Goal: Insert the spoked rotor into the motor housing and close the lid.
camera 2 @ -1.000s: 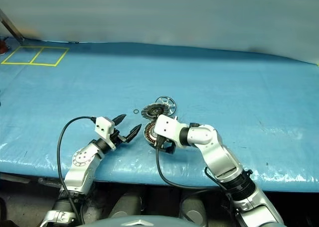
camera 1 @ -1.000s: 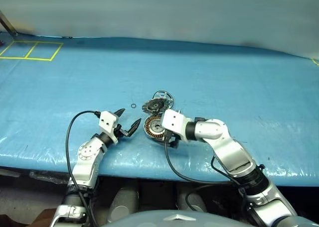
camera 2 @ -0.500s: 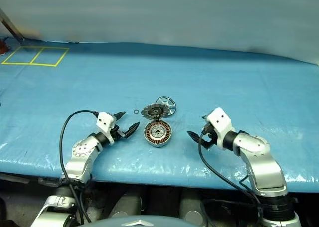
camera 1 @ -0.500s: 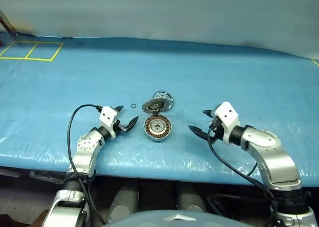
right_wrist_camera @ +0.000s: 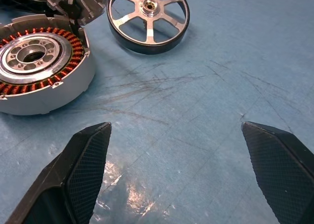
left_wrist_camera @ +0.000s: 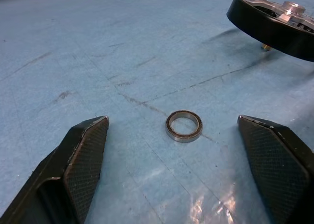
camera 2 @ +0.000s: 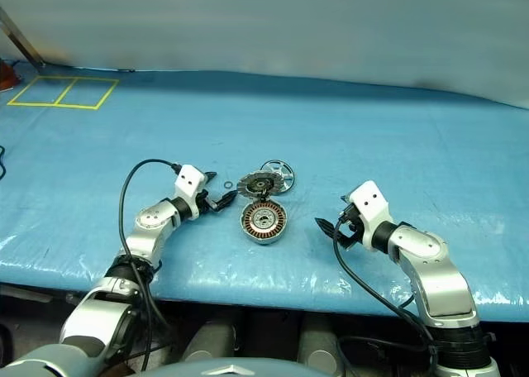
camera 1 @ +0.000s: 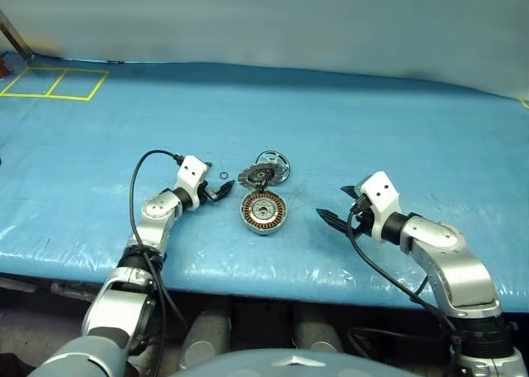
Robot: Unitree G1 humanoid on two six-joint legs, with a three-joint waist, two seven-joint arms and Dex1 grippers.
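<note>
Both tools gape empty: left tool (camera 1: 216, 193) low beside motor housing (camera 1: 263, 212), right tool (camera 1: 337, 208) opposite.

motor housing (camera 1: 263, 211) nearest, lid (camera 1: 255, 175) behind, spoked rotor (camera 1: 272, 163) farthest

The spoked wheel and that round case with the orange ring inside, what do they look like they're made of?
The spoked rotor looks like bright machined metal, likely aluminium: its silvery spokes and hub glint, while its outer rim is dark. The motor housing looks like pale matte metal, with a ring of copper-coloured wire windings around a shiny hub.
</note>
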